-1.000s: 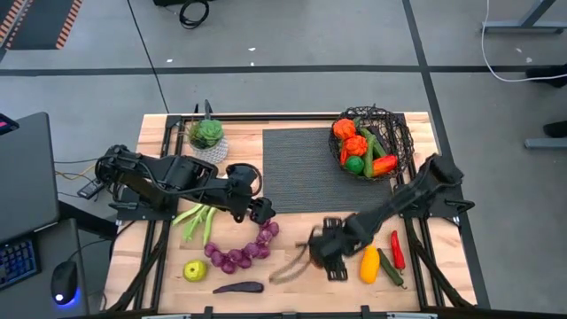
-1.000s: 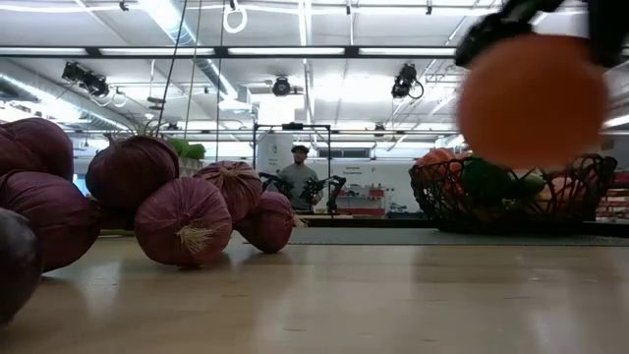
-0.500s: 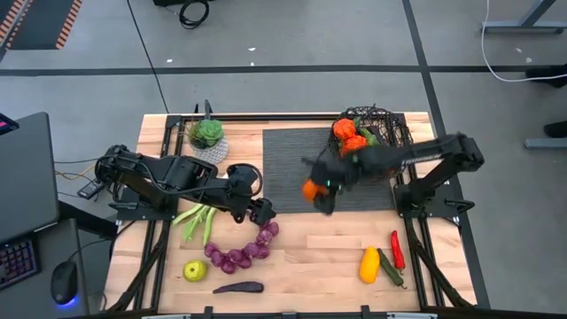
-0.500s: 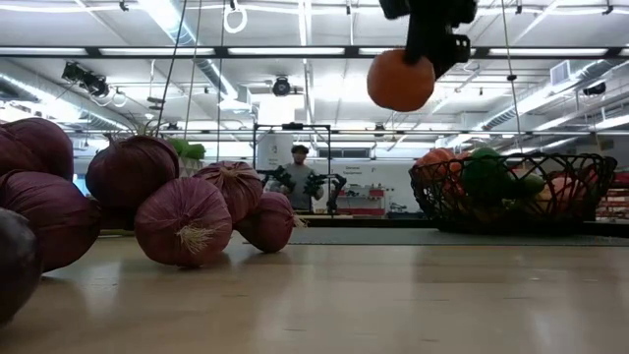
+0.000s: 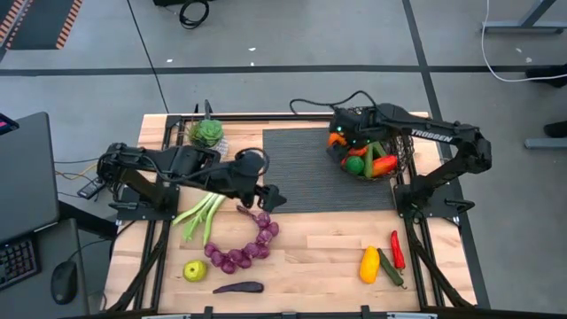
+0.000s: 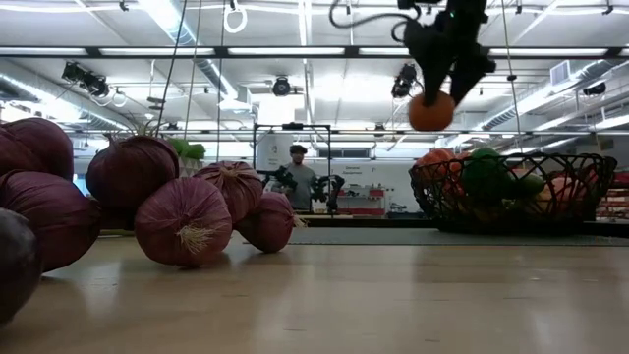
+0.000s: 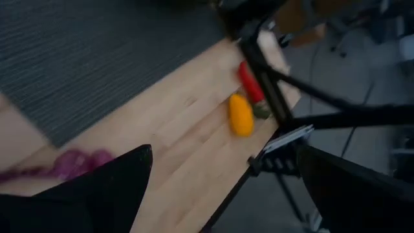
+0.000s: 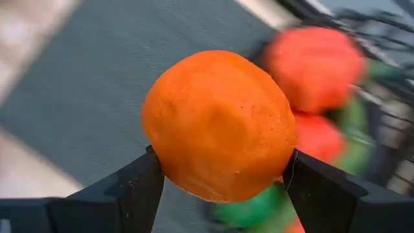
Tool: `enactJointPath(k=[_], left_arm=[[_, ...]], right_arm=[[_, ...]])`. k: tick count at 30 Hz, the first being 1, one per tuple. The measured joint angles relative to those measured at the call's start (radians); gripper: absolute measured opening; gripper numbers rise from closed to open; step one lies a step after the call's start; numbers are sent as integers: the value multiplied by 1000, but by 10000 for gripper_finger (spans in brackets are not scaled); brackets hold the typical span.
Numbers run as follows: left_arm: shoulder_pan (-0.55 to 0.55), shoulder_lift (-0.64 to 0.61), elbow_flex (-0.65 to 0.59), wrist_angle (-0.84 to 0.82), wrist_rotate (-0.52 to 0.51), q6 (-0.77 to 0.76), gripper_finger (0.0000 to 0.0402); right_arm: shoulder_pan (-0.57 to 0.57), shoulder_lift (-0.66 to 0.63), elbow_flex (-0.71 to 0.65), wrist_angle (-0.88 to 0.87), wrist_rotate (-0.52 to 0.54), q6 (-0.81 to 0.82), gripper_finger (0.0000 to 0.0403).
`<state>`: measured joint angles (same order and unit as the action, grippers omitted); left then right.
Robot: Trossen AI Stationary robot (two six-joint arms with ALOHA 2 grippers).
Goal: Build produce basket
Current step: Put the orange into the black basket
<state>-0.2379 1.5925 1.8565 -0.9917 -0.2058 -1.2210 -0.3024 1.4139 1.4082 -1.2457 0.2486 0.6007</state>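
The dark wire basket stands at the far right on the dark mat, with orange, red and green produce in it. My right gripper hangs above the basket's left rim, shut on an orange that also shows in the low view. My left gripper is open and hovers over the mat's near left corner, just beyond the purple onion string. Its own wrist view shows nothing between its fingers. My right gripper pinches the orange between its two fingers, one on each opposite side. The fingers come steeply from above, pointing down. The orange hangs below the gripper, lifted clear of the table and above the basket's rim.
Green leeks, a yellow-green apple and an aubergine lie near left. A yellow pepper, a cucumber and a red chilli lie near right. A potted plant stands far left.
My right gripper has carried the orange from the table's near side up and toward the far right, across the mat to above the basket, rolling its wrist as it went. My left gripper has shifted a little toward the right.
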Motion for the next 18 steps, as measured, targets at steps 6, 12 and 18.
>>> enactJointPath(k=[6, 12, 18], left_arm=[[43, 0, 0, 119, 1, 75, 391], [52, 0, 0, 187, 1, 171, 391], [52, 0, 0, 185, 1, 223, 391]], right_arm=[[-127, 0, 0, -102, 23, -21, 295], [-210, -1, 0, -210, 111, -40, 296], [-286, -2, 0, -240, 154, -50, 320]])
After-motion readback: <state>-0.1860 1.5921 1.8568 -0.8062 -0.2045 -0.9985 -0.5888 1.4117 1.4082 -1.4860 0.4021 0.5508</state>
